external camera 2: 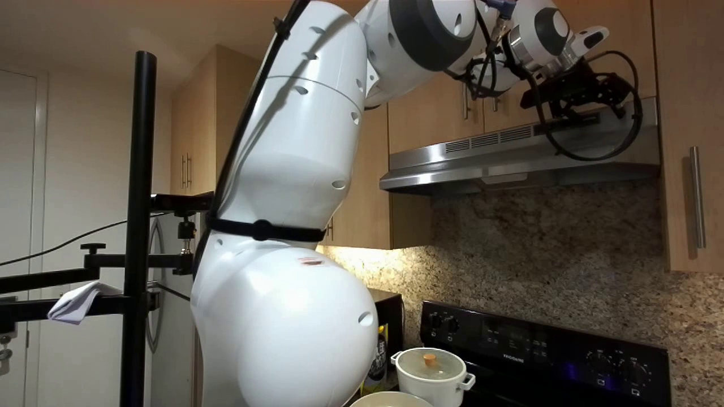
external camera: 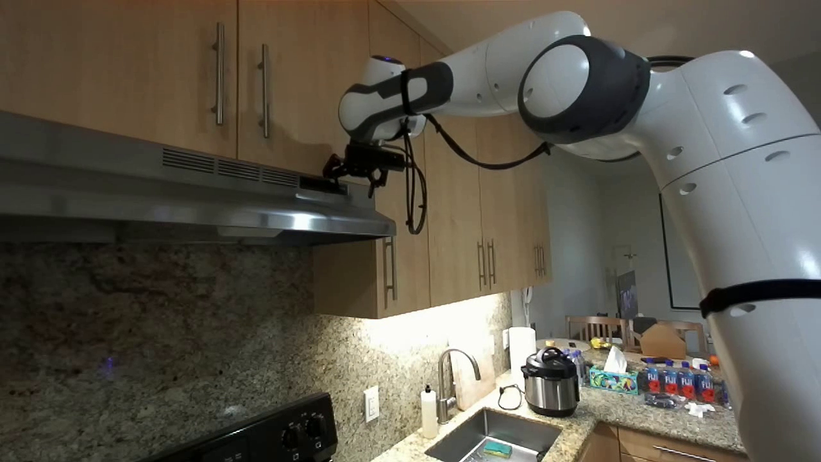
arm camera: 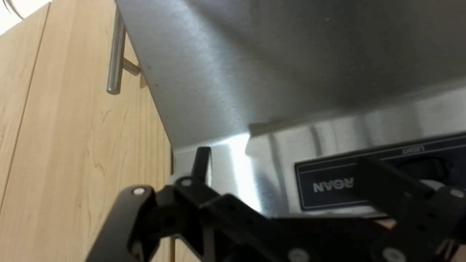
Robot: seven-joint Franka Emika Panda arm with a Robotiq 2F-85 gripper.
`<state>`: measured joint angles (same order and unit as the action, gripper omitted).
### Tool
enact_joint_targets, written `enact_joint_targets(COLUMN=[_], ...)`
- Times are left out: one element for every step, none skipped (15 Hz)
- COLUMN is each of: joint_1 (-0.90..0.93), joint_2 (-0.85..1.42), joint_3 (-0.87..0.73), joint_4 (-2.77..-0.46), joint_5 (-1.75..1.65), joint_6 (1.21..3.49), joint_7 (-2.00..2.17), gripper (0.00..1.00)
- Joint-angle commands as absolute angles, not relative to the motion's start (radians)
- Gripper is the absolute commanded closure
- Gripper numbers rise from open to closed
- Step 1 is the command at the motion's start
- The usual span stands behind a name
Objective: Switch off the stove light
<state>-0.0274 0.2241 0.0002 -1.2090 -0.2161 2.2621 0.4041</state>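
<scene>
Pincer (arm camera: 284, 158) spread, nothing between fingers (arm camera: 382, 182). Light switch (arm camera: 424, 168) on hood panel (arm camera: 329, 196), just beside one fingertip in wrist view. Suggest: centre that tip first, press squarely, lightly.

a kitchen with wooden cabinets (external camera: 308, 64)
range hood (external camera: 192, 208) above a stove (external camera 2: 543, 353), sink (external camera: 523, 430) in the worktop (external camera: 641, 417), white lidded pot (external camera 2: 432, 387)
</scene>
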Motion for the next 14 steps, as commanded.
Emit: enact_joint_targets(joint_1=[-0.037,-0.035,-0.034,-0.03,-0.028,-0.025,-0.023,-0.018,-0.016,-0.008,-0.005,0.002,0.008,0.015], joint_2=[0.187,0.161,0.147,0.118,0.102,0.08,0.065,0.043,0.023,-0.014,-0.04,-0.077,-0.103,-0.139], joint_3=[-0.004,-0.011,-0.018,-0.027,-0.034,-0.039,-0.043,-0.042,-0.04,-0.04,-0.037,-0.029,-0.023,-0.013], joint_4=[-1.244,-1.276,-1.293,-1.33,-1.348,-1.377,-1.396,-1.421,-1.444,-1.481,-1.511,-1.536,-1.554,-1.576], joint_5=[-0.193,-0.202,-0.212,-0.225,-0.234,-0.239,-0.25,-0.264,-0.274,-0.323,-0.354,-0.405,-0.451,-0.47], joint_6=[2.294,2.316,2.33,2.348,2.358,2.364,2.362,2.347,2.345,2.341,2.337,2.325,2.305,2.272], joint_7=[0.439,0.475,0.509,0.564,0.604,0.637,0.663,0.678,0.695,0.721,0.732,0.731,0.732,0.715], gripper=[0.0,0.0,0.0,0.0,0.0,0.0,0.0,0.0,0.0,0.0,0.0,0.0,0.0,0.0])
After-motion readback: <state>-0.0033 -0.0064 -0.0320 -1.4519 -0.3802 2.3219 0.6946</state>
